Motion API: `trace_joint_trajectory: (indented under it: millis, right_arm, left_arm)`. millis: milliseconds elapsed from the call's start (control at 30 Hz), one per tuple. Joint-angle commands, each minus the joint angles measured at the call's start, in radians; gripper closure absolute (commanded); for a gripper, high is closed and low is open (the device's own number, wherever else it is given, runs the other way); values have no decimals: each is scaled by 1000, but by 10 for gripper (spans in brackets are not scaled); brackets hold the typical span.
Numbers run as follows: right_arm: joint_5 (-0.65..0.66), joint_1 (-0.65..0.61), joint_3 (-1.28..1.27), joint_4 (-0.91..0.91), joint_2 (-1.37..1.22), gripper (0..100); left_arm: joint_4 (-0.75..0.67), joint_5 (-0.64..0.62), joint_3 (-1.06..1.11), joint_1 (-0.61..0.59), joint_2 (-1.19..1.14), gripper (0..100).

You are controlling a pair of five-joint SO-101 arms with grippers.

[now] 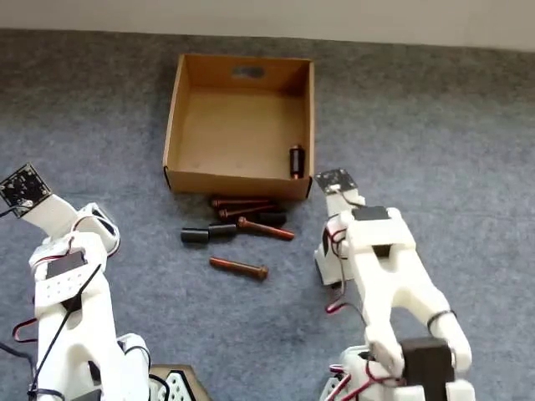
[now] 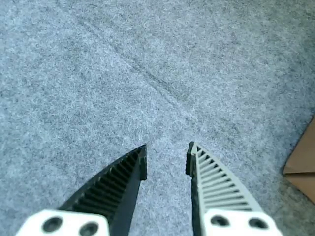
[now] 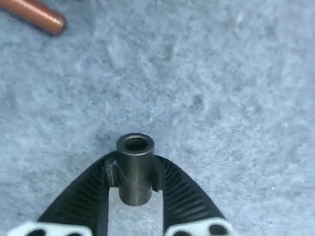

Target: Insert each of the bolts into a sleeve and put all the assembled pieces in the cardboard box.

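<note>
My right gripper (image 3: 134, 168) is shut on a short black sleeve (image 3: 135, 147), held low over the grey carpet with its bore open toward the camera. A copper bolt's end (image 3: 37, 14) lies beyond it. In the high view the cardboard box (image 1: 175, 125) stands at the back with one assembled piece (image 1: 296, 160) in its right front corner. In front of it lie several copper bolts (image 1: 238, 267) (image 1: 266, 228) and black sleeves (image 1: 195, 236). The right arm (image 1: 380, 259) is just right of that pile. My left gripper (image 2: 166, 147) is open over bare carpet, left of the box.
The left arm (image 1: 67, 284) stands at the front left, away from the parts. A corner of the box (image 2: 302, 162) shows past the left gripper. Grey carpet covers the whole table, with free room on both sides of the box.
</note>
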State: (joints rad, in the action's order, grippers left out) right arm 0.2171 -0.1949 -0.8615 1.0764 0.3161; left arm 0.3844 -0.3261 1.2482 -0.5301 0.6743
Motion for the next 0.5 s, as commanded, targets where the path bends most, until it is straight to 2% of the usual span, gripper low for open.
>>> trace_joint_trajectory:
  millis: [0,100,267,467]
  right_arm:
    - [6,12,30,56,213,994]
    - [6,10,28,68,367,994]
    - [-12,7,-13,65,526,993]
    - [-207,5,-22,38,650,993]
  left_arm:
    - [-14,-2,-22,-2,1,842]
    - [-12,6,-22,18,1,841]
    - [-5,232,-24,188,1,842]
    - [218,516,-91,420,1,839]
